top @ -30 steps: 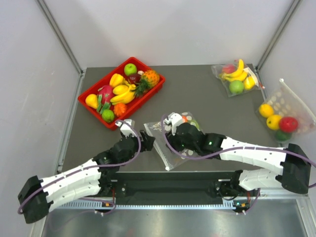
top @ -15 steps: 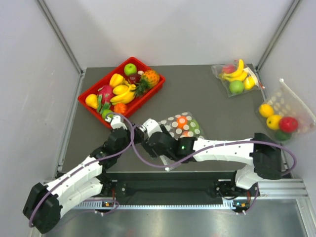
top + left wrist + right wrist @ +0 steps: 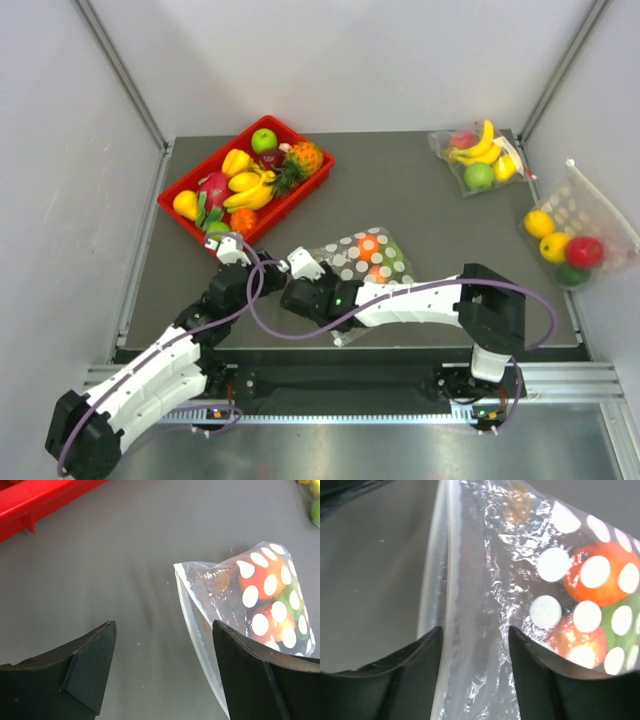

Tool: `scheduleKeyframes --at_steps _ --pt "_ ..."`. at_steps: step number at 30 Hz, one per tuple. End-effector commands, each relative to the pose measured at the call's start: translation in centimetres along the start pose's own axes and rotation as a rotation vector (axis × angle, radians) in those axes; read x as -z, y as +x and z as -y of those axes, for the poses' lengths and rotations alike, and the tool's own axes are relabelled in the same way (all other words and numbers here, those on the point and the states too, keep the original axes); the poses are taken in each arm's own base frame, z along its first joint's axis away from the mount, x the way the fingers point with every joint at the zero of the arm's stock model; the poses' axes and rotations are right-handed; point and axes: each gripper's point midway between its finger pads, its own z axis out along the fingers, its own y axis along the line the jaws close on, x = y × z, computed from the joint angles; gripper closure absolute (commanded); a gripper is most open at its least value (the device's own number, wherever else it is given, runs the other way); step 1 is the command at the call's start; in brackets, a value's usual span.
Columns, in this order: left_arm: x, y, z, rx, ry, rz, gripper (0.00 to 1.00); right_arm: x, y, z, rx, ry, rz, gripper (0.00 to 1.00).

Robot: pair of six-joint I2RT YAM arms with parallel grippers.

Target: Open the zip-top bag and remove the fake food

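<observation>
The zip-top bag lies flat on the grey table, dotted side up, holding the fake food: an orange fruit, a pinkish peach and a green fruit. Its white zip strip runs along the left edge. My right gripper is open, its jaws astride the zip strip just above the plastic. My left gripper is open and empty over bare table just left of the bag; the bag's edge runs past its right finger.
A red tray of plastic fruit sits at the back left, close behind my left gripper. A banana-and-apple bag lies at the back right. A bigger dotted bag of yellow and red fruit lies at the right edge.
My right arm has edged left and down at the bag's zip edge. The bag now lies dotted side up with the fruits showing. My left gripper has edged left and back.
</observation>
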Motion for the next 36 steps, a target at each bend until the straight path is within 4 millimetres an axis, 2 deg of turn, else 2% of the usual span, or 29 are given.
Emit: scheduleKeyframes --at_steps 1,2,6,7,9,10,14,17,20,27,31,34,36 --pt "0.3 0.3 -0.1 -0.013 0.019 -0.004 0.19 0.7 -1.3 1.0 -0.006 0.095 0.028 0.51" --pt "0.4 0.3 0.0 -0.012 0.023 -0.004 0.19 0.6 -1.1 1.3 0.003 0.116 0.020 0.55" --pt "0.5 1.3 0.0 -0.037 0.065 -0.026 0.20 1.0 -1.2 1.6 -0.016 0.122 0.025 0.97" --pt "0.5 1.0 1.1 -0.035 0.120 -0.012 0.20 1.1 -1.2 1.6 -0.022 0.121 0.028 1.00" --pt "0.5 1.6 1.2 -0.042 0.149 -0.023 0.21 1.4 -1.5 2.0 -0.036 0.120 0.037 1.00" --pt "0.6 1.4 2.1 -0.046 0.200 -0.008 0.23 1.5 -1.5 2.1 -0.042 0.120 0.039 1.00" --pt "1.7 2.8 5.4 -0.057 0.418 -0.060 0.27 2.4 -2.2 2.6 -0.077 0.101 0.062 1.00" --pt "1.5 3.6 6.4 -0.051 0.473 -0.099 0.28 2.7 -2.7 2.8 -0.099 0.087 0.075 1.00" --pt "1.2 4.5 6.7 -0.030 0.495 -0.137 0.29 3.1 -3.1 2.8 -0.123 0.069 0.088 1.00" --pt "0.8 4.3 7.8 0.004 0.532 -0.138 0.28 4.0 -3.9 3.1 -0.171 0.041 0.119 1.00" --pt "0.5 4.2 9.4 0.025 0.581 -0.139 0.27 4.4 -3.8 3.5 -0.183 0.043 0.123 1.00" --pt "-0.1 5.4 10.1 0.016 0.581 -0.181 0.29 4.6 -3.7 4.0 -0.199 0.051 0.130 1.00" --pt "-0.4 6.6 10.8 0.002 0.587 -0.218 0.37 4.8 -3.4 4.5 -0.203 0.066 0.131 1.00"
